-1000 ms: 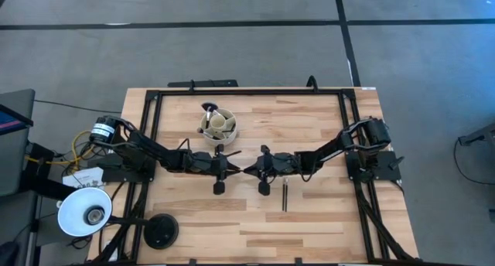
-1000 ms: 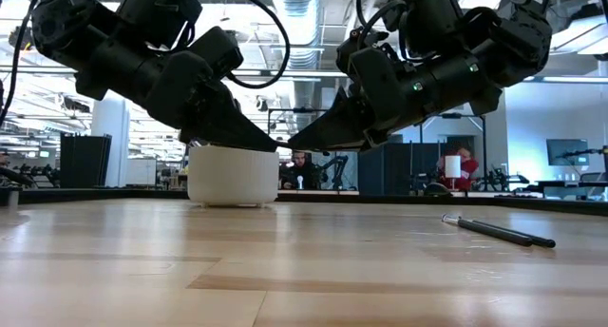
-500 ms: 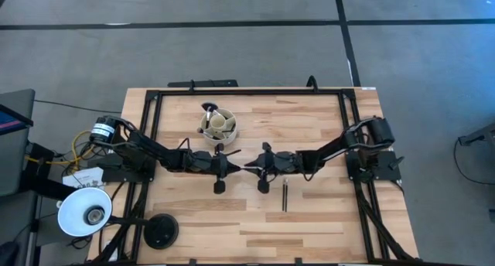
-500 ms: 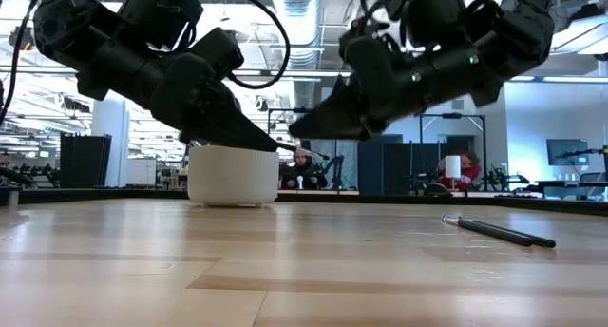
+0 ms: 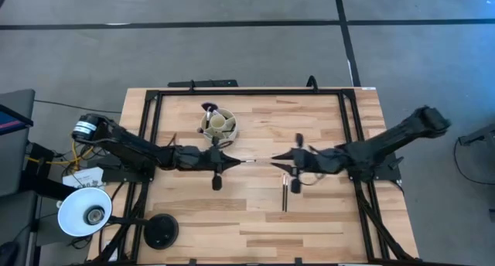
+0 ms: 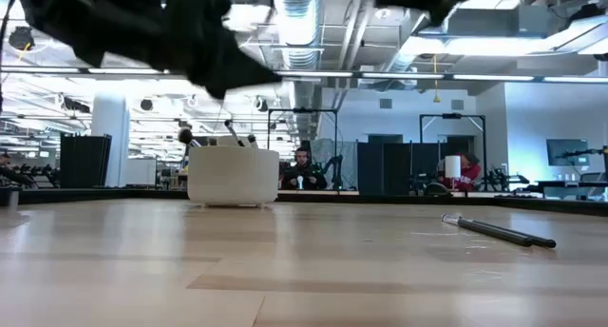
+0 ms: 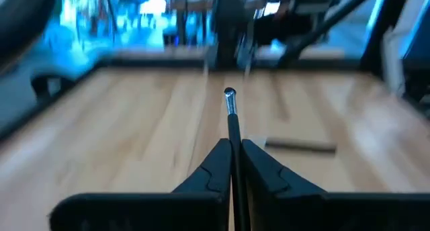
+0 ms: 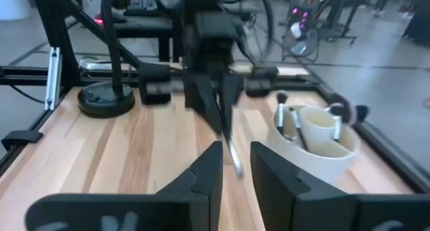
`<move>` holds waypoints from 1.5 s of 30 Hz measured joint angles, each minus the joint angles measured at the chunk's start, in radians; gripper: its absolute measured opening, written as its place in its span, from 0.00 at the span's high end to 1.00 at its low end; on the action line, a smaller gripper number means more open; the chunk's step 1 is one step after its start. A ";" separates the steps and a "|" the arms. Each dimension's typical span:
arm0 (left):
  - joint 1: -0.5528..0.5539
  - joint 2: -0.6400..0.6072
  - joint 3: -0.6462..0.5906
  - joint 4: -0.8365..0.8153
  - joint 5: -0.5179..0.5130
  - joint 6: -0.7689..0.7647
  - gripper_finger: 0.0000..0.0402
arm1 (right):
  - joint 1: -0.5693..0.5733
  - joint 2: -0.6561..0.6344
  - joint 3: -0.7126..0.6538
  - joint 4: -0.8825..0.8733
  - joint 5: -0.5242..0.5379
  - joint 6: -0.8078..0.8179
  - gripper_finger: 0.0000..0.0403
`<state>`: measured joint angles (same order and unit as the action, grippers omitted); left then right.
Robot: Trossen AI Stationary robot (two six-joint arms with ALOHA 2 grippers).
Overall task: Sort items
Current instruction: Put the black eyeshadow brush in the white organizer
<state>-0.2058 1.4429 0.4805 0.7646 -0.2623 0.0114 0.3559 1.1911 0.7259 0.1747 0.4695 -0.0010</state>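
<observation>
The left gripper (image 5: 230,161) is hanging over the middle of the wooden worktop (image 5: 255,219), its fingers (image 7: 213,165) clenched on a thin makeup brush (image 7: 232,123) whose silvery end is pointing toward the right arm. The right gripper (image 5: 277,160) is sitting well apart from it, facing it across the worktop; its fingers (image 8: 208,165) are standing parted with nothing between them. Two more dark-handled brushes (image 5: 285,195) are lying side by side on the worktop just beside the right gripper. Near the worktop's far edge, beside the left arm, a round cream divided cup (image 5: 219,124) is holding several brushes upright, one with a fluffy dark-reddish head (image 5: 208,107).
</observation>
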 joint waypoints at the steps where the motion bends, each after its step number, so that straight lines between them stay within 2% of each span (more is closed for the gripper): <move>1: -0.007 -0.029 0.000 0.007 0.000 0.020 0.96 | 0.020 -0.026 -0.020 -0.001 0.031 0.000 0.83; 4: -0.031 -0.106 0.000 0.030 0.001 0.076 0.97 | 0.048 -0.048 -0.109 0.067 0.082 -0.032 0.83; 7: -0.062 -0.152 0.000 0.090 0.023 0.131 0.96 | 0.032 0.002 -0.208 0.345 0.065 -0.096 0.83; 11: -0.086 -0.161 0.000 0.162 0.080 0.184 0.96 | -0.023 0.145 -0.262 0.719 -0.040 -0.138 0.83; 15: -0.088 -0.161 0.000 0.171 0.077 0.194 0.96 | -0.074 0.278 -0.221 0.903 -0.210 -0.139 0.83; 17: -0.088 -0.161 0.000 0.172 0.077 0.194 0.96 | -0.089 0.332 -0.175 0.921 -0.290 -0.141 0.82; 19: -0.088 -0.161 0.000 0.177 0.077 0.194 0.96 | -0.098 0.376 -0.123 0.926 -0.317 -0.159 0.80; 26: -0.088 -0.161 0.000 0.179 0.077 0.194 0.96 | -0.118 0.499 0.061 0.929 -0.314 -0.251 0.67; 32: -0.088 -0.161 0.000 0.180 0.077 0.194 0.96 | -0.118 0.560 0.121 0.924 -0.314 -0.295 0.58; 37: -0.088 -0.161 0.000 0.180 0.077 0.194 0.96 | -0.117 0.565 0.123 0.930 -0.313 -0.296 0.61; 45: -0.088 -0.160 0.000 0.180 0.077 0.194 0.95 | -0.116 0.563 0.123 0.980 -0.313 -0.296 0.78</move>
<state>-0.2943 1.2827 0.4801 0.9443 -0.1848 0.2054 0.2395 1.7538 0.8490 1.1545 0.1566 -0.2970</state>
